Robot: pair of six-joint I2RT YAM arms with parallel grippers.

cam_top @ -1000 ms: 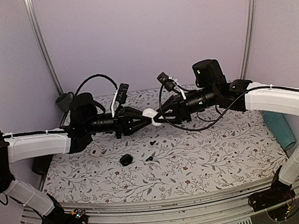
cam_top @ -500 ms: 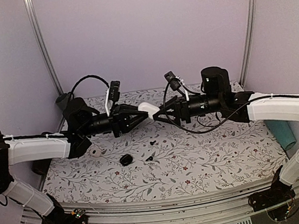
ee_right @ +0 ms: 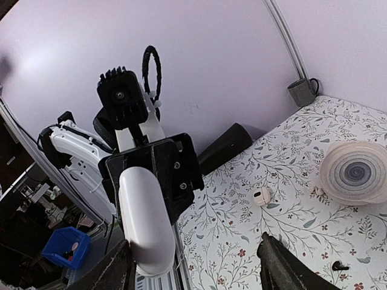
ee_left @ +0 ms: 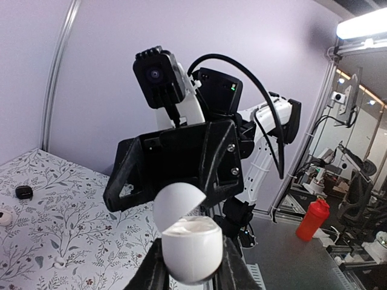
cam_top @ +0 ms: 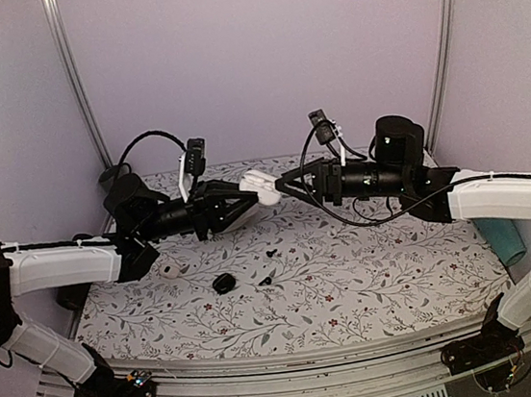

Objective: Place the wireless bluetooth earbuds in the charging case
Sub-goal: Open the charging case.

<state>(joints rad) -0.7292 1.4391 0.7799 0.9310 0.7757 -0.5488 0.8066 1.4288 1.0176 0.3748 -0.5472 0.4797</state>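
Floral-print table is bearing a tiny glossy white earbud near its left edge; left gripper is clamping a lid-open rounded white charging case aloft, right gripper hovering alongside, fingers spread

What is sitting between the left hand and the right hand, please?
The open white case, gripped by the left hand; the top view shows it.

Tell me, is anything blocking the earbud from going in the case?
Nothing visible. The case, held up in the left tool, has its lid flipped open. The earbud lies uncovered on the table, but no tool holds it.
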